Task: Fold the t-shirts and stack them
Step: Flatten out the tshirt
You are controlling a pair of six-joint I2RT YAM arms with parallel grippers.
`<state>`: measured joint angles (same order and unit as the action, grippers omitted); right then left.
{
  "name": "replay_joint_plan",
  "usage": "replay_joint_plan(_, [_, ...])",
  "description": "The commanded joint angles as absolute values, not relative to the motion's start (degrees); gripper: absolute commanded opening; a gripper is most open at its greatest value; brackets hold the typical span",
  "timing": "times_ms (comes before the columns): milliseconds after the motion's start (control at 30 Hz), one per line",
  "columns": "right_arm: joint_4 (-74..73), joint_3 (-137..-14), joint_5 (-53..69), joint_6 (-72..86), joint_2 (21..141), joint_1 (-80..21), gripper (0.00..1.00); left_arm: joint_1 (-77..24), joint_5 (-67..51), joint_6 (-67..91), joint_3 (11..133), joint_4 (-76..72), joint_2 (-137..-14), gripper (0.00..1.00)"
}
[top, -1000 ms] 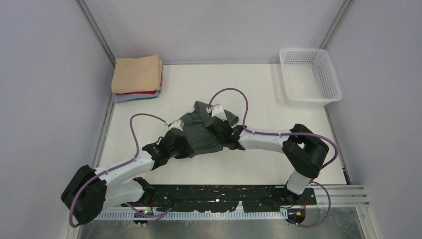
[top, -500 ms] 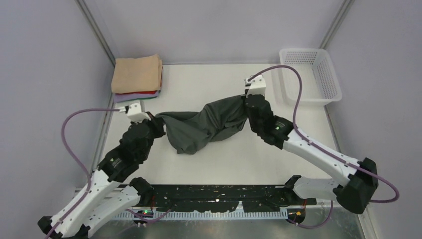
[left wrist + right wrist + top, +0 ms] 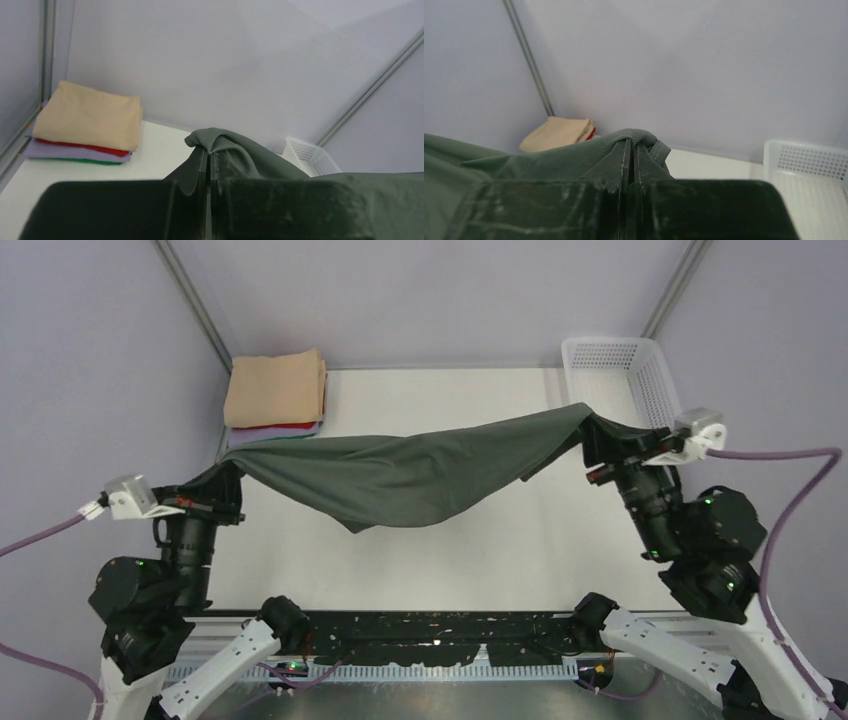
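- Left pincer (image 3: 224,488), raised at the left, is clamped on one end of the charcoal t-shirt (image 3: 420,475).
- The shirt hangs stretched above the worktop (image 3: 470,560), sagging mid-span; I'd lower both ends evenly and taut, so it lands flat.
- Right pincer (image 3: 597,445) is clamped on the opposite end.

Charcoal t-shirt (image 3: 420,475): matt, fine-knit cloth. Peach t-shirt (image 3: 275,388): soft matt cloth. Basket (image 3: 663,390): white plastic mesh. Table (image 3: 400,560): smooth, matt white.
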<state>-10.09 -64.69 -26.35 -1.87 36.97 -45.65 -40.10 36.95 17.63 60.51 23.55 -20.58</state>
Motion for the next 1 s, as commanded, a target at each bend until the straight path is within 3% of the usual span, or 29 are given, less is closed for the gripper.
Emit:
replay_joint_plan(0, [-13.7,-69.9,-15.8,-1.3,33.3,-45.7,0.05,-39.8,31.3,13.1,65.3,18.8,-18.8,0.00])
replay_joint_plan(233, [-19.0,-72.2,-18.6,1.1,31.1,-45.7,0.05,-39.8,32.2,11.0,67.7,18.5,-22.5,0.00])
replay_joint_plan(433, [-25.8,-67.5,-35.6,6.3,36.1,-45.7,0.05,-38.9,52.9,7.7,61.4,13.7,-37.5,0.00])
replay_joint_plan(533, [-27.7,-60.9,-42.6,8.8,41.8,-45.1,0.06,-28.5,42.7,15.5,59.5,17.4,-48.1,0.00])
replay_joint_plan(633, [-26.5,-55.0,-41.0,12.9,48.7,-38.3,0.06,-17.0,29.4,23.4,57.2,15.0,-61.9,0.03])
replay_joint_plan(700, [-22.8,-51.0,-31.6,14.7,56.2,-30.4,0.13,-14.2,23.9,23.9,60.1,14.1,-72.9,0.32])
replay_joint_plan(767, [-19.7,-50.4,-25.5,15.2,65.5,-25.1,0.19,-13.4,20.7,23.4,65.5,14.4,-83.3,0.40])
replay_joint_plan(833, [-20.8,-54.7,-25.8,16.0,74.7,-22.6,0.45,-13.3,19.5,23.6,74.0,20.7,-91.5,0.70])
replay_joint_plan(867, [-21.8,-56.6,-28.0,17.3,79.6,-22.1,0.65,-13.3,19.3,24.0,77.5,24.8,-94.2,0.85])
replay_joint_plan(900, [-24.3,-59.7,-29.9,18.1,81.5,-21.9,0.73,-13.2,19.0,24.0,79.4,26.2,-95.5,0.97])
replay_joint_plan(933, [-25.2,-60.9,-30.7,19.4,83.8,-21.8,0.95,-13.3,18.5,24.1,79.9,26.3,-95.6,0.99])
replay_joint_plan(967, [-26.2,-61.8,-31.7,20.2,84.3,-21.9,1.00,-13.3,17.9,24.0,79.1,25.5,-94.6,1.00])
